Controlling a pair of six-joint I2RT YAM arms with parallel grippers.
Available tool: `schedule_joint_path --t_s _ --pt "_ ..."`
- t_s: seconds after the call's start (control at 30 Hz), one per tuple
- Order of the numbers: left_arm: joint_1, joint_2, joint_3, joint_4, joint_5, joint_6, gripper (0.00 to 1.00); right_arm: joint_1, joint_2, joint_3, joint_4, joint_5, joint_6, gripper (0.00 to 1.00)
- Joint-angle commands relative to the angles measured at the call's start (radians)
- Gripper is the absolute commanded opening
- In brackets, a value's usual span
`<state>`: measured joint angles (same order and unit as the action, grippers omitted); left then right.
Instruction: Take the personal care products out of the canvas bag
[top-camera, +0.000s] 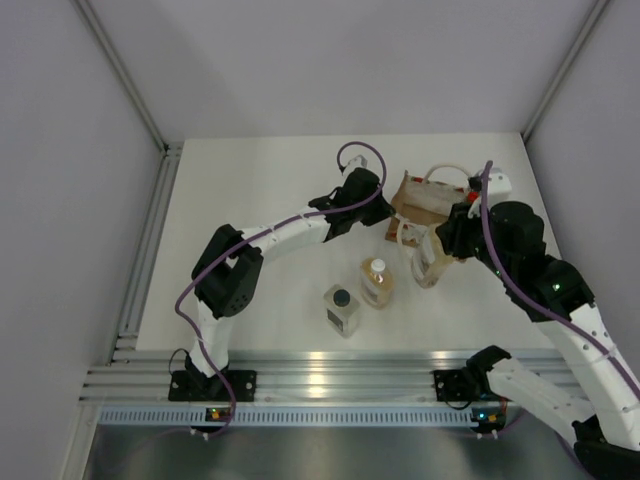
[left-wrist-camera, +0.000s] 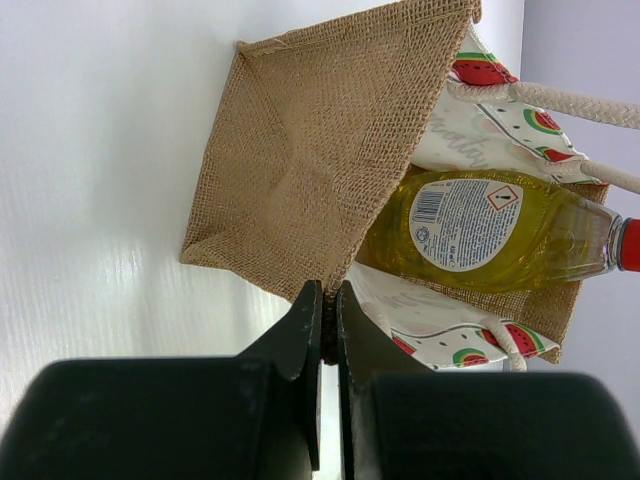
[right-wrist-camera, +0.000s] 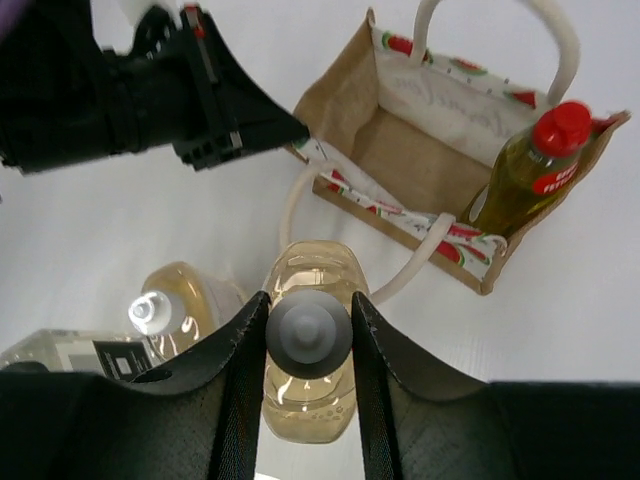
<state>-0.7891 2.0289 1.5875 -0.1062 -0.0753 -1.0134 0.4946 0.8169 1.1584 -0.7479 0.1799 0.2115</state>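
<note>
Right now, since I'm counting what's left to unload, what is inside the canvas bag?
One yellow bottle with a red cap sits in a corner of the canvas bag; the other visible lining is bare. The floor beneath the bottle is covered.

claw (right-wrist-camera: 308, 335) grips amber bottle (right-wrist-camera: 306, 275) beside bag (right-wrist-camera: 400, 150)

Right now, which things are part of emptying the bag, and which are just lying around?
For the job: canvas bag, yellow bottle inside it, amber bottle in the right gripper, second amber bottle, square clear bottle.
Just there: metal rail, white table.
</note>
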Motion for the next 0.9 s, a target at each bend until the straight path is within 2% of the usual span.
schedule_joint_path --t_s 0.0,0.3,0.43,0.67,0.87 --pt "0.01 -0.033 0.017 -0.027 -0.021 0.016 0.0 0.009 -0.1 -0.083 0.222 -0.042 0.045 0.0" --pt "0.01 -0.03 0.02 -0.026 -0.02 0.009 0.0 0.03 -0.142 -0.259 0.309 -0.046 0.042 0.0" --pt "0.01 -0.03 0.02 -0.027 -0.023 0.01 0.0 0.05 -0.169 -0.348 0.418 -0.039 0.049 0.0" --pt "0.01 -0.03 0.02 -0.027 -0.024 0.009 0.0 0.139 -0.179 -0.479 0.55 0.091 0.063 0.0" --pt "0.01 -0.032 0.02 -0.027 -0.026 0.012 0.0 0.216 -0.096 -0.479 0.547 0.222 0.069 0.0"
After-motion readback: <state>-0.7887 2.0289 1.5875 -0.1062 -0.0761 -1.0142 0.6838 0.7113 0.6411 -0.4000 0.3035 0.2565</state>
